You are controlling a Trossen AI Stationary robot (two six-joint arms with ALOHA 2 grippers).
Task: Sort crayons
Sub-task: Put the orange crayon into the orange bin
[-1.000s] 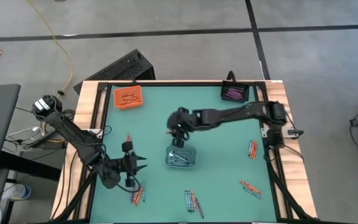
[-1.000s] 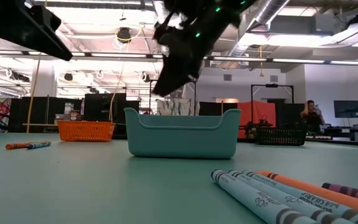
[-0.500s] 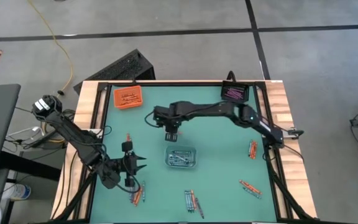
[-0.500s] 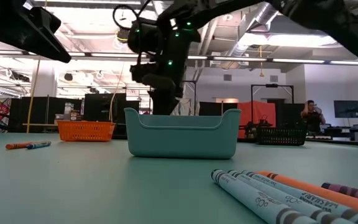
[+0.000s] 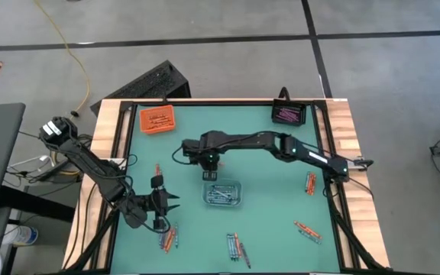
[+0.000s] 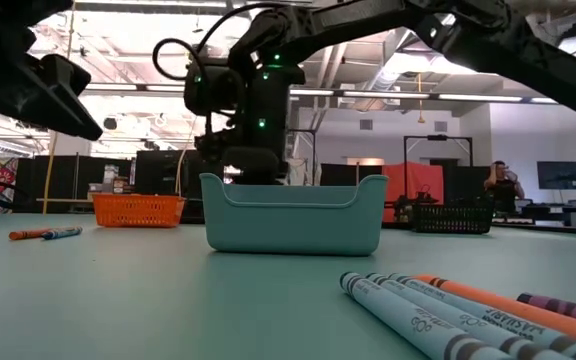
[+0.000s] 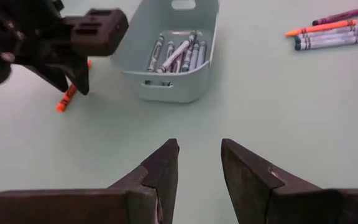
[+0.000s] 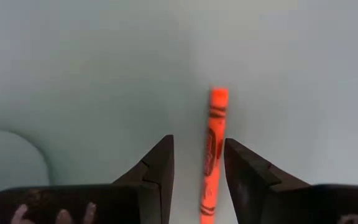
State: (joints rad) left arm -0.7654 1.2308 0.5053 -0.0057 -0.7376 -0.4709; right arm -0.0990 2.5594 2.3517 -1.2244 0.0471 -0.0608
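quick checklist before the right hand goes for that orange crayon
1. Right hand over the orange crayon: ok, crayon lies between its fingers.
2. Fingers open, nothing held: ok.
3. Crayon lying alone on the mat: ok.
4. Clear tray beside the crayon, not blocking: ok.
5. Orange tray free to receive: ok, at the far left corner.
6. Left hand out of the way: ok, open, near the left edge.

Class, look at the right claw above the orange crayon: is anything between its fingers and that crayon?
Nothing visible. The right claw hangs open directly over the orange crayon, which lies alone on bare table.
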